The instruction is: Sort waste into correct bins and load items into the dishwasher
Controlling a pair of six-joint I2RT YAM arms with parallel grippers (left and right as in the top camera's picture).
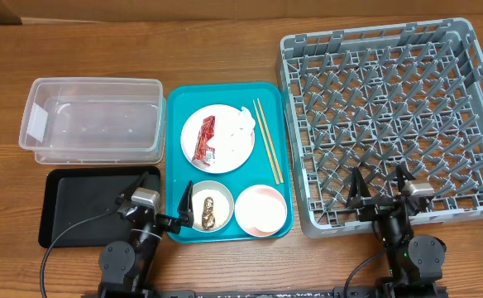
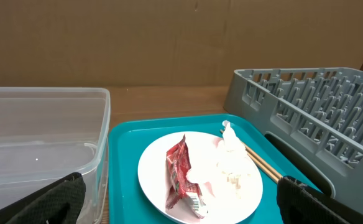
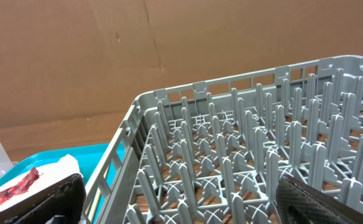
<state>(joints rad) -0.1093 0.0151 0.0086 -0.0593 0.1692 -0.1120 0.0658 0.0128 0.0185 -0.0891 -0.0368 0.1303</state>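
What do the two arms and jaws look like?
Both arms are black with round joint housings. The left gripper and right gripper each carry a silver-grey block at the wrist and dark, rough-textured jaws. A thin black cable loops beside each arm.

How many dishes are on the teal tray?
3: plate at the back; left bowl in front, holding a scrap; right bowl beside it, empty. None seem hidden.

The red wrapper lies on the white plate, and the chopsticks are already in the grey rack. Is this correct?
No. The overhead view shows the chopsticks on the teal tray, beside the white plate, not in the grey rack. The red wrapper is on the plate.
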